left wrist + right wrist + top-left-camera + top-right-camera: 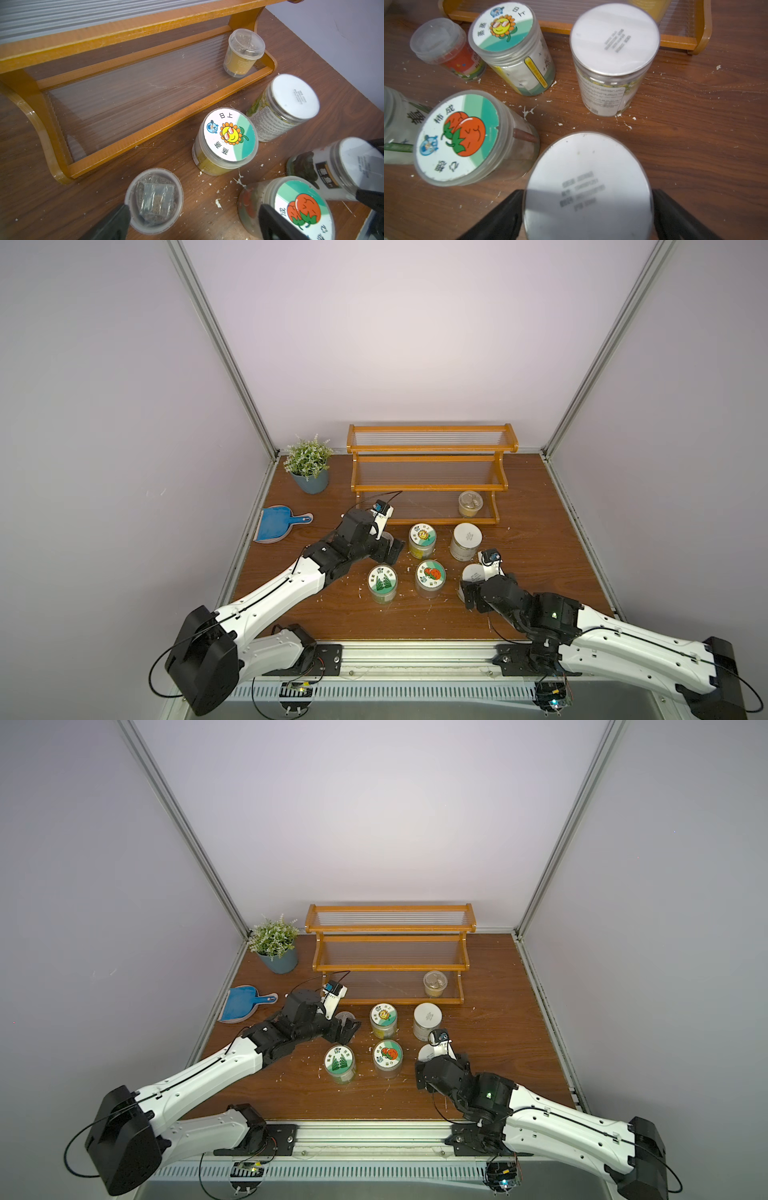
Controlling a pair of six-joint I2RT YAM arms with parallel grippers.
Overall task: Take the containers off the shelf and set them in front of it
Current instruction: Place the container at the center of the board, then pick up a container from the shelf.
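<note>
**Plain white-lidded jar (587,166) standing between the fingers of the right gripper (586,192); tan-filled clear tub (470,504) sitting on the shelf (432,446)**

Closest to the right wrist lens, the plain white-lidded jar is standing on the table (540,510). The right gripper is holding its fingers spread wide to either side, not visibly squeezing it. Dark contents are showing through the wall, and the lid print is blurring beyond reading. At its 9 o'clock an orange-fruit jar (431,574) is standing, then a green-leaf jar (382,578).

At the orange-fruit jar's 12 o'clock, a sunflower jar (422,536), lid reading "日上", is holding yellow grains. At the plain jar's 12 o'clock, a taller white-lidded jar (467,536) is holding yellow-green bits behind tiny print.

The left gripper (193,207) is gaping fully, gripping nothing. It is hiding most of a low clear-lidded tub (153,199), sachet inside, in both top views. These six are standing at the shelf's 6 o'clock. The tan-filled clear tub is sitting at the 3 o'clock end of the lowest tier.

A potted plant (309,481) is standing at the shelf's 9 o'clock, a blue dustpan (278,524) is lying at the plant's 7 o'clock, and white crumbs (239,180) are littering the wood.
</note>
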